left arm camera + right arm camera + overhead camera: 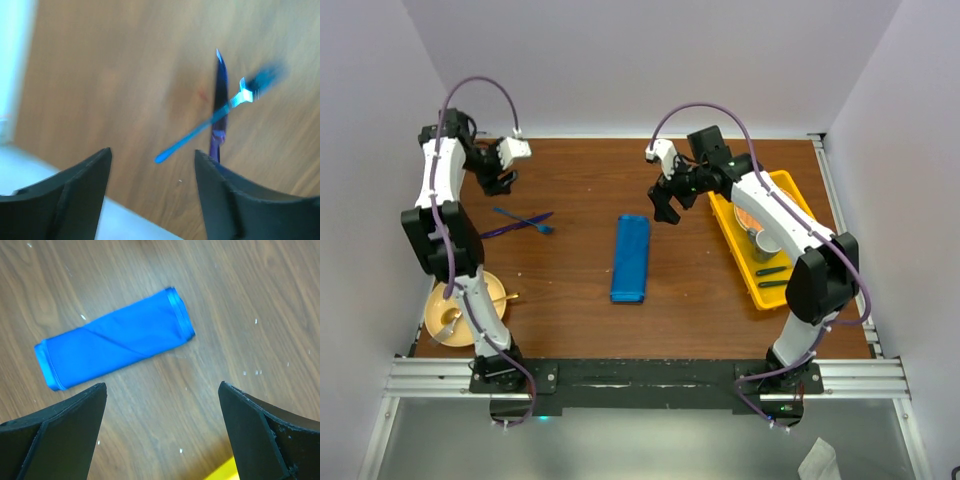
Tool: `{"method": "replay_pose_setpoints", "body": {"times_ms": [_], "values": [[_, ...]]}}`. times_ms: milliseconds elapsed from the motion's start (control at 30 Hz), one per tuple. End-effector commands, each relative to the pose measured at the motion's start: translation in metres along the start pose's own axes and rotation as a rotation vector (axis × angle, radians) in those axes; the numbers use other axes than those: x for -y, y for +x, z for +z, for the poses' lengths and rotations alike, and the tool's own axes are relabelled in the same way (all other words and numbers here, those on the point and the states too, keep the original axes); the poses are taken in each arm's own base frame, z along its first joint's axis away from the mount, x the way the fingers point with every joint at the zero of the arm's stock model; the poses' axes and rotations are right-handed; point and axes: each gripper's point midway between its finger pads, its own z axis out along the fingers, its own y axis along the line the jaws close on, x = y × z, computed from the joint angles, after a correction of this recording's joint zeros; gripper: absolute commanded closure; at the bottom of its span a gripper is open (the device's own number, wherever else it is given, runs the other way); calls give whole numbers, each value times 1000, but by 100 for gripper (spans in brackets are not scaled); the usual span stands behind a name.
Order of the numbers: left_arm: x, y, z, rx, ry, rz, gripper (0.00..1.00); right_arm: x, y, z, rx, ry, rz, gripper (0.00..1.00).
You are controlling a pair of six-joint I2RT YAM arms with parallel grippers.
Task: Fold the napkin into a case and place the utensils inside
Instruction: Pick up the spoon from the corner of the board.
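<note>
We saw the case (630, 259), a bright blue folded packet, narrow and flat, lying at the centre of the wooden table (580, 170) in the overhead view, its long side running up and down the frame. The utensils (520, 222), one blue and one purple, lay crossed at centre left, well apart from the case and outside it. The left gripper (500, 183) hung over the table at upper left, just above the utensils in the frame. Its wrist camera showed the fingers (75, 190) spread apart with nothing between them. In the blurred right half of that view, the blue fork (192, 134) lay across the purple piece (220, 80). The right gripper (667, 208) hovered just to the upper right of the case, its jaws wide apart and empty. In its wrist view the case lay on a slant in the upper left. A yellow tray (786, 181) sat along the right side, and a plate (442, 300) holding a gold spoon (450, 318) sat at lower left.
</note>
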Motion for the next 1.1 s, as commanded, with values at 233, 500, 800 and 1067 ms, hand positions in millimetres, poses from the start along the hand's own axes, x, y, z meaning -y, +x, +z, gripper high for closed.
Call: {"method": "replay_pose_setpoints", "body": {"times_ms": [233, 500, 800, 1067], "values": [[58, 43, 58, 28, 345, 413, 55, 14, 10, -19, -98, 80, 9, 2], [97, 47, 71, -10, 468, 496, 69, 10, 15, -22, -91, 82, 25, 2], [122, 57, 77, -29, 530, 511, 69, 5, 17, -24, -90, 79, 65, 2], [109, 47, 81, -14, 509, 556, 69, -1, 20, -27, -91, 77, 96, 2]]}}
